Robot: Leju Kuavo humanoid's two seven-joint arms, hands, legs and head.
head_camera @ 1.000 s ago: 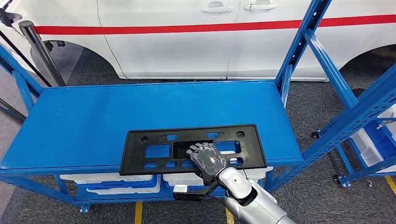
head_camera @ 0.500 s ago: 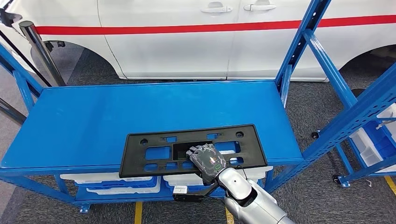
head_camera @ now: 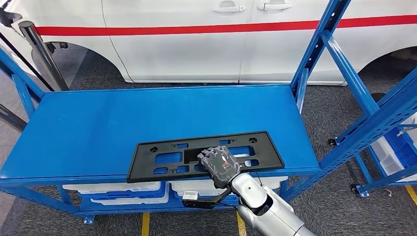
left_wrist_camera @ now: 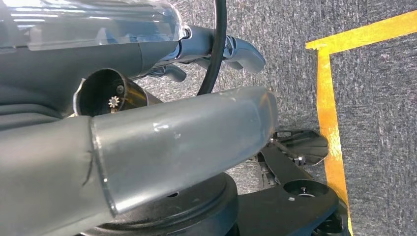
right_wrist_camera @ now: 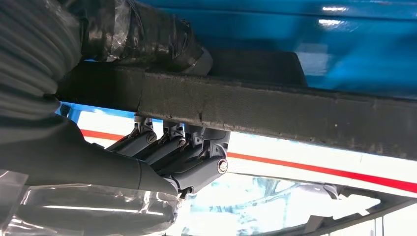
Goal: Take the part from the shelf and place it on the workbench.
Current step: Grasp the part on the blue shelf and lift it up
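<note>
In the lower middle of the head view, the right hand (head_camera: 219, 164) grips the part (head_camera: 205, 156), a flat black rectangular panel pierced with several cut-outs through which blue shows. The hand's back covers the panel's near middle, with the fingers reaching onto its top face, and the right wrist view shows the thumb (right_wrist_camera: 142, 34) on one side of the panel's dark edge (right_wrist_camera: 275, 110) and the fingers (right_wrist_camera: 162, 147) curled against the other, so the panel is pinched between them. The part lies along the front edge of the blue shelf (head_camera: 123, 118), its near long side just over that edge (whether it rests fully on the surface or is tipped slightly cannot be told). The silver right arm (head_camera: 265, 206) rises from the bottom of the frame toward the hand. White bins (head_camera: 115, 189) sit on the lower shelf, at the bottom of the frame. Across the top of the frame stands a white car (head_camera: 221, 39) with a red stripe, and blue shelf posts (head_camera: 354, 83) slant down the right side. The left hand (left_wrist_camera: 231, 49) appears in the left wrist view over grey carpet with a yellow floor line (left_wrist_camera: 329, 113); its fingers are too hidden to tell whether they are open or closed.
</note>
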